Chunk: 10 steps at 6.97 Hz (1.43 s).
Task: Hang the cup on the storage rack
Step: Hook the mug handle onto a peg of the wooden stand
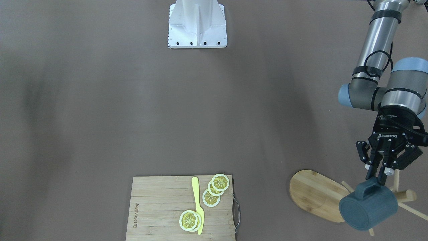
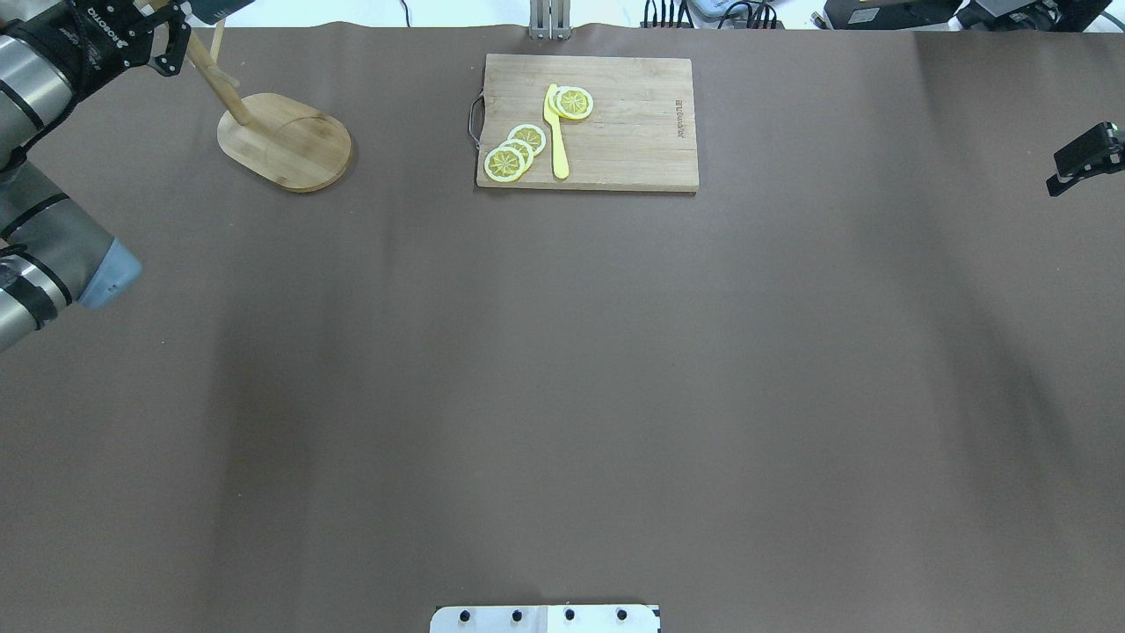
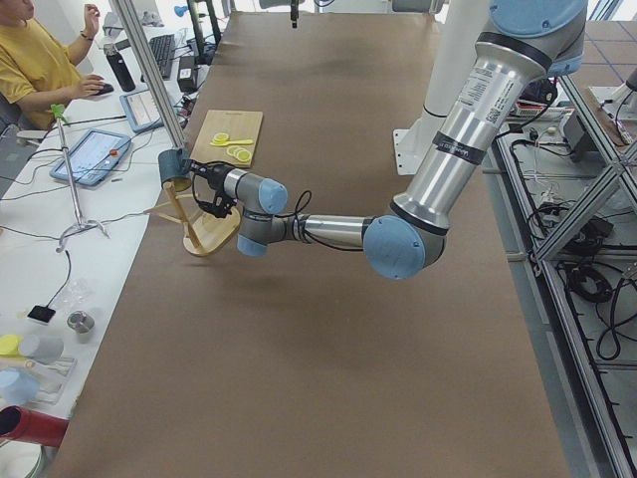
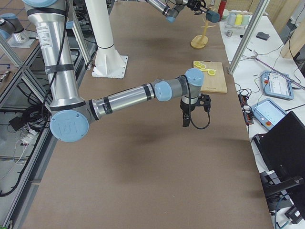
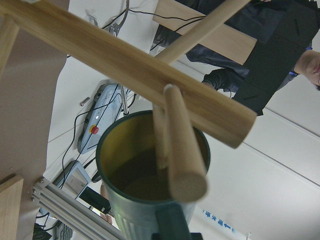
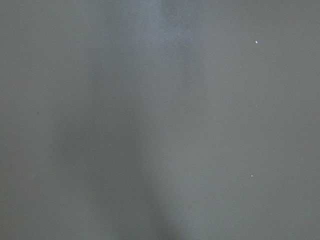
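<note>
A blunt wooden peg (image 5: 182, 160) of the storage rack (image 5: 125, 65) looms closest in the left wrist view. Its round end crosses the mouth of the cup (image 5: 125, 172), and the cup's yellow inside shows behind it.

From across the worktop (image 1: 100, 100), we see the left tool (image 1: 377, 177) reach the cup from the side. Its fingers are drawn close together, pinching the loop handle. The dark teal cup hangs tilted on its side with its base turned toward that camera. It sits among the rack's thin pegs and hides the post there. The rack's oval base lies flat on the worktop just beside the cup. The handle does not sit over a peg.

The right tool (image 4: 192, 110) points down over the brown worktop, well apart from the rack. Its own camera shows only the worktop's surface. The tool's fingers are spread.

Between the two arms, near the operators' edge, lies a cutting board (image 1: 160, 207) with a metal handle. It carries several lemon slices (image 1: 220, 182) and a yellow knife (image 1: 197, 204) that rests lengthwise among them.
</note>
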Each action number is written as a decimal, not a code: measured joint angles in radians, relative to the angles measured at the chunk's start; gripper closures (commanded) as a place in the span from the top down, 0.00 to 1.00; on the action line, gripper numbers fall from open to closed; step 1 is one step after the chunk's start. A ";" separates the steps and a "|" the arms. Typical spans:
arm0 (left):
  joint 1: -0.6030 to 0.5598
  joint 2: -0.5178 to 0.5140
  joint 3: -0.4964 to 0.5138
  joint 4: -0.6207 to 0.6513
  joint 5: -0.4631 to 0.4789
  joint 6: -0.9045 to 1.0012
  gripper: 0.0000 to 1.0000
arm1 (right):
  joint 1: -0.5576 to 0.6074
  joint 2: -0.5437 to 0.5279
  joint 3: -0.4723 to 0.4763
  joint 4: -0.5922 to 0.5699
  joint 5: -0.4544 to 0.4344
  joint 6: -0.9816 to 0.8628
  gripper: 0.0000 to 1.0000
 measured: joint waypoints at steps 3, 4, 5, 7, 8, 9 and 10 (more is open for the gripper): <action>0.001 0.025 0.007 -0.046 0.000 -0.085 0.00 | 0.000 0.005 0.000 0.000 0.000 0.000 1.00; 0.002 0.025 0.011 -0.050 -0.001 -0.103 0.00 | 0.000 0.006 0.000 0.000 0.000 0.001 1.00; 0.002 0.026 0.013 -0.052 -0.001 -0.114 0.00 | 0.000 0.007 0.000 0.000 0.000 0.000 1.00; 0.004 0.026 0.015 -0.054 -0.001 -0.119 0.61 | 0.000 0.007 -0.001 0.000 0.000 0.000 1.00; 0.006 0.026 0.016 -0.054 -0.001 -0.118 0.84 | 0.000 0.007 -0.001 0.000 0.000 0.000 1.00; 0.007 0.025 0.018 -0.053 -0.001 -0.115 0.92 | -0.001 0.007 -0.003 0.000 0.000 0.000 1.00; 0.008 0.025 0.018 -0.053 -0.002 -0.113 0.96 | -0.001 0.007 -0.004 0.000 0.000 0.000 1.00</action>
